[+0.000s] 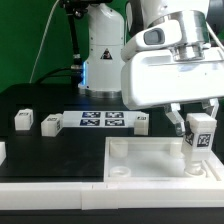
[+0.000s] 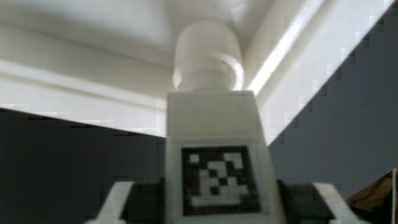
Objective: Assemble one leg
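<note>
Loose white block [image 1: 18,120] logged at the exterior view's left on the black table [image 1: 60,100]; marker board [image 1: 103,121] seen mid-frame. At right, the leg [image 1: 201,140] is held upright, tag outward, pinched by the gripper [image 1: 198,124], over the white tray panel [image 1: 140,152] at its right corner.

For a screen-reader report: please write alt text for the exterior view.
The gripper holds the leg upright at a corner of the white panel. Three small white blocks and the marker board lie behind it.

Around my gripper [image 1: 198,128], the tray [image 1: 135,146] rim walls in the leg [image 1: 199,138] closely; the tray floor toward the exterior view's left lies open.
</note>
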Motion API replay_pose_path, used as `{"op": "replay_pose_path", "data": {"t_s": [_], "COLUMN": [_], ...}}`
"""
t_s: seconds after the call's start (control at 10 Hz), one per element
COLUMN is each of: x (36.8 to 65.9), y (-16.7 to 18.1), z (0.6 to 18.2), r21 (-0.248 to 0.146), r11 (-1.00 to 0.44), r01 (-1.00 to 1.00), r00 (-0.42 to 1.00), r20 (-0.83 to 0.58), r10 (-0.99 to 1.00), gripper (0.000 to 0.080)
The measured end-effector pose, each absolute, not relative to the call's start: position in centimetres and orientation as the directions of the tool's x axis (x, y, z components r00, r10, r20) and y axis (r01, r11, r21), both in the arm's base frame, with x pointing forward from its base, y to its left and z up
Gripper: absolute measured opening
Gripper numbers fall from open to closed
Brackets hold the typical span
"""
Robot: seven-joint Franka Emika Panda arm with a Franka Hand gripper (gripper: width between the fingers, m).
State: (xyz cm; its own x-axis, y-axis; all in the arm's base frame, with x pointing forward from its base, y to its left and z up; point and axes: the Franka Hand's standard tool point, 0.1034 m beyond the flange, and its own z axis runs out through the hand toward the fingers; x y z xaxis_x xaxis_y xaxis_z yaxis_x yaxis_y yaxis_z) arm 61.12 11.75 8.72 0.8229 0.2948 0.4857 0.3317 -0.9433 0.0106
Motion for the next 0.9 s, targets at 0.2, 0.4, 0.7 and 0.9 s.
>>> {"op": "replay_pose_path", "data": {"t_s": [0.2,0.4,0.7,0.9], "x": [60.9,60.9,61.3,61.3], "y": [11.7,11.8,11.7,11.6], "z": [7.9,7.3,7.2,7.3], "r21": [0.013,0.014,0.027,0.029], "r11": [-0.942,-0.943,-0.944,-0.943], "r01": [0.335,0.332,0.329,0.331], "r00": [0.821,0.816,0.791,0.789], "r20": [0.487,0.498,0.538,0.540], "r10": [0.298,0.294,0.291,0.293], "gripper": [0.0294,0.0294,0.0294,0.0294]}}
